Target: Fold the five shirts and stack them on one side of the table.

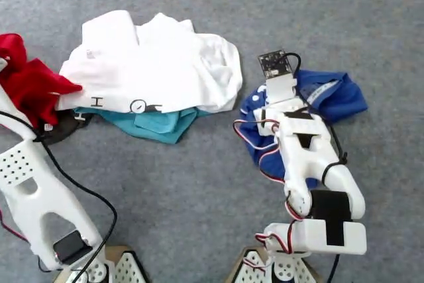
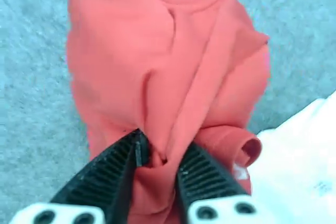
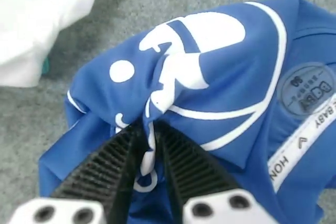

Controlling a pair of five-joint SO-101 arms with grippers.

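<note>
- Left pincer (image 2: 157,153) is closed on a bunched fold of the red shirt (image 2: 157,66). This shirt lies crumpled at the left edge of the table (image 1: 199,197) and touches the white shirt (image 1: 152,64).
- Right pincer (image 3: 149,129) is closed on a fold of the blue shirt (image 3: 226,93), close to its white print. This shirt lies on the right side, apart from the pile.
- In my judgement, each arm is taking one shirt out to spread it. To do this well, the cloth should be lifted until it hangs free and then laid flat before any fold is made.
- A pinch in the middle of a bundle gives a poor fold, so a new grip at a hem or a shoulder will probably be needed.
- Because the red shirt touches the white one, it may drag it. It is better to pull it away from the pile slowly.
- Both wrist views show from close how the jaws pinch the cloth.
- From above, the high view gives the layout: a teal shirt (image 1: 156,124) and a dark garment (image 1: 63,127) lie under the white one, and a stretch of table lies between the pile and the arm bases.
</note>
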